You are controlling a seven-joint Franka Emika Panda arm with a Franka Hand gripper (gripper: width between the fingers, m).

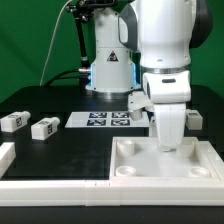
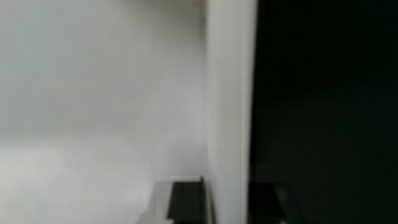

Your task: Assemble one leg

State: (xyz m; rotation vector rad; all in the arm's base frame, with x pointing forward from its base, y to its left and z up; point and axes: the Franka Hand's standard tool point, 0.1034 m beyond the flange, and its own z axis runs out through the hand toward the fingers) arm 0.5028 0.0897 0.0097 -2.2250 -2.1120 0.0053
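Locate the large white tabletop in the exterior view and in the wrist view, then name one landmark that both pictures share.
Exterior view: the tabletop lies at the picture's lower right, with the tool at its far rim.
Wrist view: the blurred white surface filling over half the picture is probably the tabletop, seen very close.
Shared landmark: the black table, which meets the tabletop's straight edge in both.

The exterior camera stood low before the near edge of the black table (image 1: pixel 60 150) and faced across it toward the arm (image 1: pixel 165 40) at the far edge, at middle distance. The wrist camera was very near to the white tabletop (image 2: pixel 89 100), so its picture was blurred. Both views shared this tabletop (image 1: pixel 200 165), at the near corner on the exterior view's right.
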